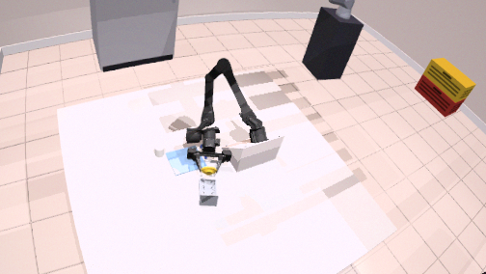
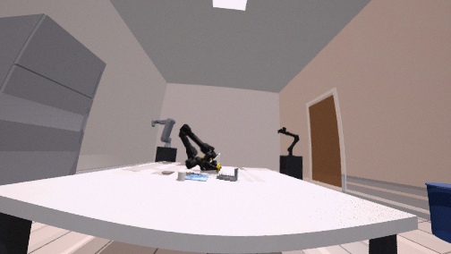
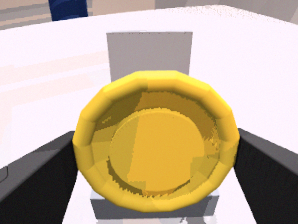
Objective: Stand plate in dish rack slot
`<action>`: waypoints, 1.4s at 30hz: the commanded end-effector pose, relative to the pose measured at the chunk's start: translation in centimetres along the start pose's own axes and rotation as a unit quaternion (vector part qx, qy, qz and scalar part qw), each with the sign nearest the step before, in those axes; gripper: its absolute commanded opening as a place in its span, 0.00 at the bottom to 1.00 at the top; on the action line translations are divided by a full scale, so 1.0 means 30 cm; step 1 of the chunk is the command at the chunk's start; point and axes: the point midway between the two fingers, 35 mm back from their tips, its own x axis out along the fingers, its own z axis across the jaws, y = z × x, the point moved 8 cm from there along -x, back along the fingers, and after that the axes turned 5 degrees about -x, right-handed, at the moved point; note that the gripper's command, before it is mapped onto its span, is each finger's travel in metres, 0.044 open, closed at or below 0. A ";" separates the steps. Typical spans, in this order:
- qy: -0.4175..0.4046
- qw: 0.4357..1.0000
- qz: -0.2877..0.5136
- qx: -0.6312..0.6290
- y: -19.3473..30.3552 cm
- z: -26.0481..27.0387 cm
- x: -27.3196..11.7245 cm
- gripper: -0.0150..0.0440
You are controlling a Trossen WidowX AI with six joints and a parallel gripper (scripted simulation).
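Carry step, plate in hand.

- Pincer (image 3: 154, 156) clamped on the yellow plate (image 3: 156, 141); dark fingers flank its rim on both sides in the wrist view. Plate is off the bench (image 1: 121, 203), its face turned toward the wrist camera, close to upright.
- Dish rack (image 1: 208, 192) is the landmark: a small grey block on the bench. In the top view the plate (image 1: 209, 169) sits just on the arm side of the rack, near it. In the wrist view the rack (image 3: 149, 52) shows behind the plate and partly below its lower edge, so the plate looks roughly lined up with it. Whether the rim is already over the rails, cannot tell; slots themselves are too small to make out.
- Blue mat (image 1: 179, 160) lies on the arm side of the rack, off to one side; small white cup (image 1: 158, 152) just beyond the mat. White box (image 1: 256, 151) also on the arm side, opposite flank.

Judgement: pick-up done, placement not yet.

Next move calls for: carry the plate over the rack, keep it on edge, align its edge with a gap between rails, lower until seated. Only then release and back the arm off. Risk: a tilted plate rides a rail and tips on release.
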 end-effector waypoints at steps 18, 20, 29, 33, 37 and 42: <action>0.001 1.000 -0.002 -0.003 -0.017 -0.005 0.089 0.25; 0.001 1.000 -0.002 -0.003 -0.017 -0.005 0.089 0.25; 0.001 1.000 -0.003 -0.005 -0.024 -0.004 0.131 0.25; 0.001 1.000 -0.004 -0.007 0.036 0.002 0.147 0.25; 0.001 1.000 -0.004 -0.007 0.041 0.003 0.148 0.25; -0.003 1.000 -0.001 -0.002 0.027 0.009 0.143 0.25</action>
